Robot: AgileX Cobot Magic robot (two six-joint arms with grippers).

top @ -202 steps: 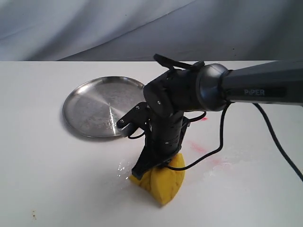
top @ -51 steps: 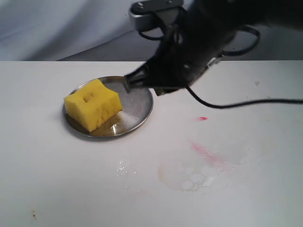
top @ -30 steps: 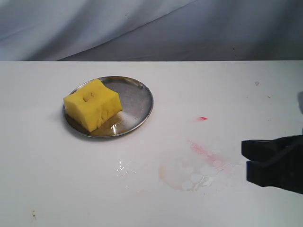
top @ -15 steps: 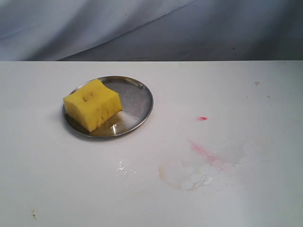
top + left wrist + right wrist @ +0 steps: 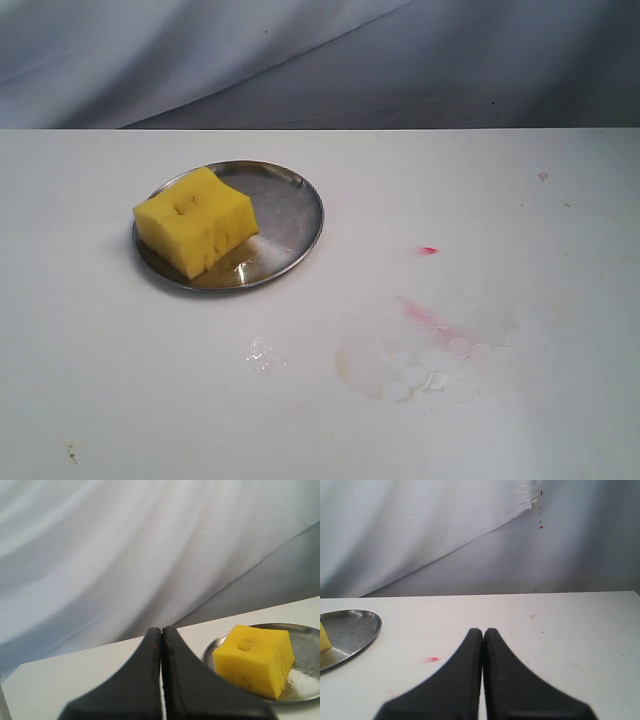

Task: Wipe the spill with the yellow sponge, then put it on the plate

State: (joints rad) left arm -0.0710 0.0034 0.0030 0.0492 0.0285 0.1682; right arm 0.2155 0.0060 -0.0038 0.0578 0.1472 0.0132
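Observation:
The yellow sponge (image 5: 196, 222) rests on the left part of the steel plate (image 5: 295, 215), upright, with small pits on top. The left wrist view also holds the sponge (image 5: 255, 659) and the plate (image 5: 305, 640). A pale bubbly wet smear, the spill (image 5: 420, 365), lies on the table to the right of the plate, with faint pink streaks at its upper edge. Neither arm appears in the exterior view. My left gripper (image 5: 161, 630) is shut and empty. My right gripper (image 5: 483, 630) is shut and empty too, with the plate's rim (image 5: 367, 630) far off.
A tiny red fleck (image 5: 428, 250) marks the white table (image 5: 480, 190) above the smear; the fleck (image 5: 432, 659) shows in the right wrist view too. A small wet patch (image 5: 262, 354) lies below the plate. Grey-blue cloth (image 5: 300, 60) hangs behind the table.
The right arm let the sponge go on the plate, then drew away to the right and left the exterior view. The sponge and plate stay still.

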